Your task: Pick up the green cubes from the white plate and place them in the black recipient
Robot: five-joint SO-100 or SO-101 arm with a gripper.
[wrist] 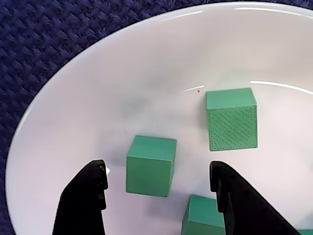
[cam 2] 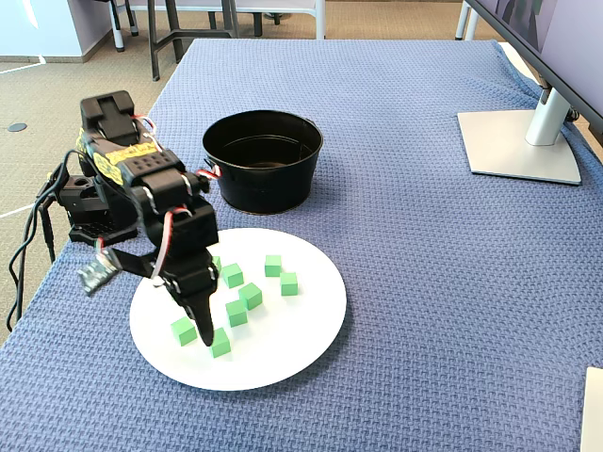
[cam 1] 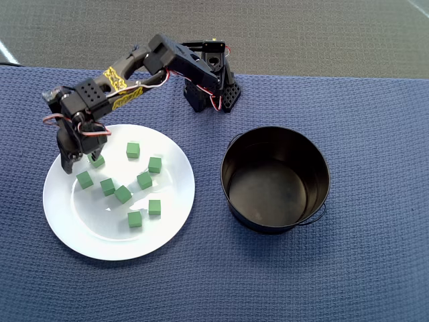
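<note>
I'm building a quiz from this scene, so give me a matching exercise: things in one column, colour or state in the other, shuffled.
Things:
1. white plate
2. black recipient
3. gripper
4. tablecloth

States:
a. blue woven
b. empty inside
c. open around a green cube
d. holds green cubes

Pairs: 1-d, 2-b, 3-c, 4-a

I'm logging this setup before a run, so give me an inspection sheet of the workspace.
Surface: blue woven cloth covers the table.
Job's things: nine green cubes on the white plate; black pot empty.
Clutter: monitor stand at the far right of the fixed view.
Grippers: gripper open, low over the plate, a cube between its fingers.
Cables: red and white servo wires along the arm.
Surroundings: carpet floor, chair legs.
</note>
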